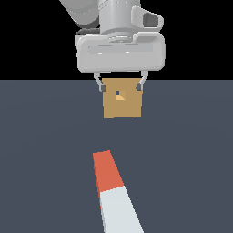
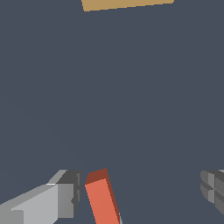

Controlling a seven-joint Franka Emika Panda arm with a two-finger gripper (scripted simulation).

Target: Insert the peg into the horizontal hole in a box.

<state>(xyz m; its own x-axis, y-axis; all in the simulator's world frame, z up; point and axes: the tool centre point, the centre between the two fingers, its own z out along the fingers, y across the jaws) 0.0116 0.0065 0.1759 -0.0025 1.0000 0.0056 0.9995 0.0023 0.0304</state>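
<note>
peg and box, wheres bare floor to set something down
Bare floor lies between the box and the orange end of the peg, and on both sides of each. Crowded only at the open pincer hanging in front of the box.

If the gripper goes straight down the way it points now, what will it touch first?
Probably the orange end of the peg, which lies between the open gripper fingers, nearer one finger. Depth is unclear; the finger might reach the floor beside it.
</note>
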